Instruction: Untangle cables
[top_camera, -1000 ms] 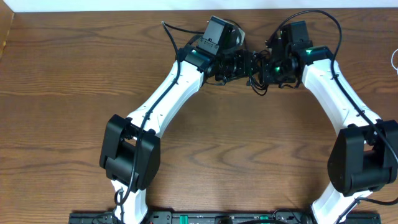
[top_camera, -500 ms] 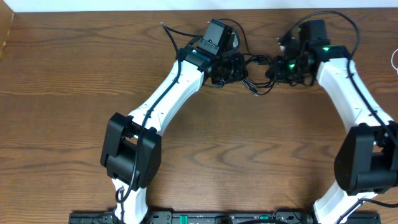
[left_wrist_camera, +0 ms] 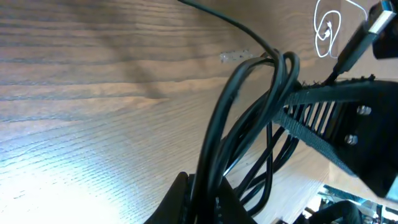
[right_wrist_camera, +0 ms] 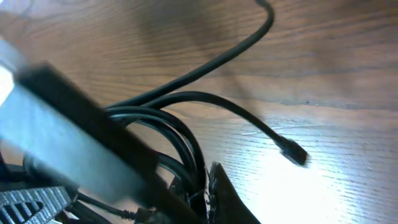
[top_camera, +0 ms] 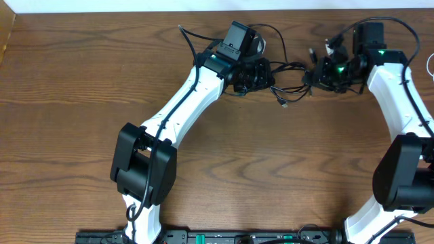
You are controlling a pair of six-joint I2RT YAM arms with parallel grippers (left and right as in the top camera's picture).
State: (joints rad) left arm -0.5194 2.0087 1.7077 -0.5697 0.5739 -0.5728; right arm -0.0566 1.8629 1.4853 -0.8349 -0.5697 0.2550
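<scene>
Overhead view: bright, even light with faint, soft shadows. Wrist views: white glare patches on the table (left_wrist_camera: pixel 68 186); the nearest cables (left_wrist_camera: pixel 214 143) are out of focus.

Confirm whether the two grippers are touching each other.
No, the left gripper and right gripper sit apart, black cables spanning the gap.

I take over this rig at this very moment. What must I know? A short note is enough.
The left hand is shut on the black cables.
The right hand is shut on the same bundle, further right.
Black strands span the gap between the two. One small plug hangs loose from the bundle, in front of the gap. The white cable lies apart, at the far right.
Done: the bundle is partly drawn out.
Left: loops are bunched at both ends and must be separated.
</scene>
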